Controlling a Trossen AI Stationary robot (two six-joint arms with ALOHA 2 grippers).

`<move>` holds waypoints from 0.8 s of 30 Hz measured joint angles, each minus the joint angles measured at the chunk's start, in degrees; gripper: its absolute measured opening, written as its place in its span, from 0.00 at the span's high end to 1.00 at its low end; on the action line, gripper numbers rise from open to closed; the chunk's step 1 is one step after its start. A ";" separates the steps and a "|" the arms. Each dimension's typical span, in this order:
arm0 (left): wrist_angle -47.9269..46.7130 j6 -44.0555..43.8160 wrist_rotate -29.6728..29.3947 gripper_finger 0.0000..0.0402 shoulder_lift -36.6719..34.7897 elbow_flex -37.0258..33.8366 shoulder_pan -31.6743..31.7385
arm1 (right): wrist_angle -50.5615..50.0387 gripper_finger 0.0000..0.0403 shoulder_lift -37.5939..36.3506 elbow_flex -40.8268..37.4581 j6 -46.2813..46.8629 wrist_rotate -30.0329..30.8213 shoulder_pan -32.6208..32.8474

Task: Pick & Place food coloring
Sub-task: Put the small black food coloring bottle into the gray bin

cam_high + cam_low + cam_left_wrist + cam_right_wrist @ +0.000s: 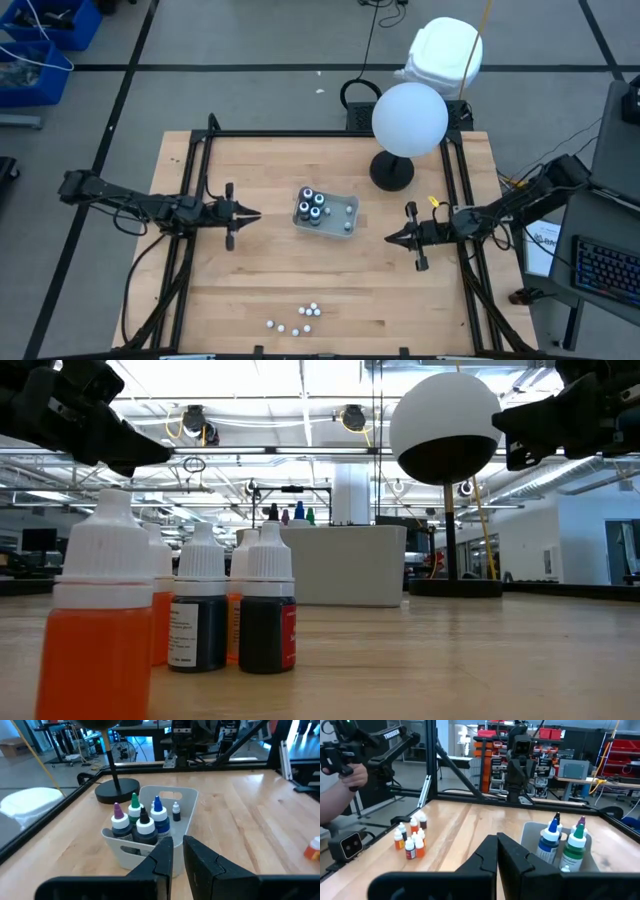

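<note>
On my left side, my left pincer hangs over the tabletop, pointing at the grey tray. Its two fingers stand a little bit apart and there is nothing between them. It is near the tray but not touching it.

In the middle sits the tray. Four big bottles with colored tips stand packed together at one end of it: purple, green, black and blue. Three tiny bottles stand behind them.

The other small food coloring bottles wait in a loose bunch near the front edge of the tabletop, well apart from the tray. Some hold orange color, some dark, and all have white caps. From down low they look tall and skinny, so I think they will tip over easily.

On my right side, my right pincer is squeezed shut on nothing. It hovers just beside the tray's other end.

I think the job is to carry the small bottles into the tray, and I have not picked one yet. To do it well, I should open wide, come straight down over one bottle at the edge of the bunch, and squeeze its body gently. Then I will not knock its neighbors. The free end of the tray looks like the best place to drop it.
</note>
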 joint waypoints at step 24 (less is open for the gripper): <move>4.47 -11.94 -15.87 0.98 26.67 11.03 -30.78 | 3.70 1.00 3.14 2.44 -1.50 1.87 4.48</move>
